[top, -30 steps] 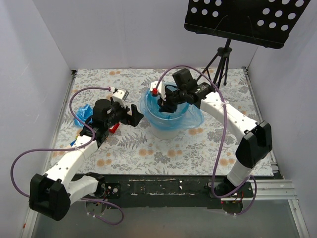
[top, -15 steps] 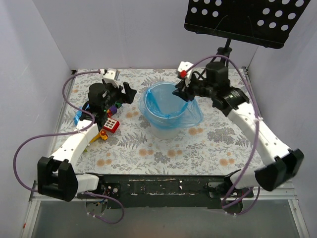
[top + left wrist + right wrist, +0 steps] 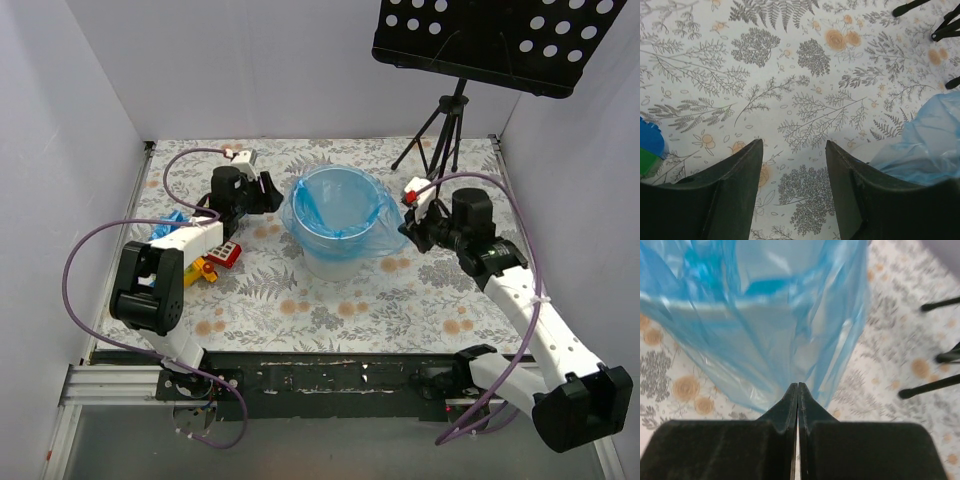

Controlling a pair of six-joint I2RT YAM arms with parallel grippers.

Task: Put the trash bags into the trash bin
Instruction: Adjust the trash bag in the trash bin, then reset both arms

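At mid-table, upright on the floral cloth (image 3: 350, 305): the trash bin (image 3: 332, 262), cream-white, round, slightly tapered. Lined with the trash bag (image 3: 345, 205), a thin, glossy, translucent blue film, mouth spread wide and folded out over the rim all round. Inside the bin, seen from above, only that blue film against the walls and down to the bottom. Outside, a loose skirt of film hanging over the wall, fullest on the right side and reaching close to the cloth there. Lower part of the cream wall bare at the front.

Just right of the bin, at about rim height beside that hanging skirt: the right gripper (image 3: 405, 228), fingers pressed flat together. In the right wrist view, closed tips (image 3: 792, 397) right at the lower edge of the film. Cannot tell whether any film is caught between them.

Left of the bin, near but apart from it: the left gripper (image 3: 268, 190), fingers spread. Between them, in the left wrist view, only patterned cloth, with an edge of blue film at the right of that view.

Further left, a small heap of multicoloured toy blocks (image 3: 222, 255), and beside them a blue crumple (image 3: 168, 228), too hidden by the arm to name. Behind the bin, far right: a black perforated music stand (image 3: 500, 45) on a tripod.
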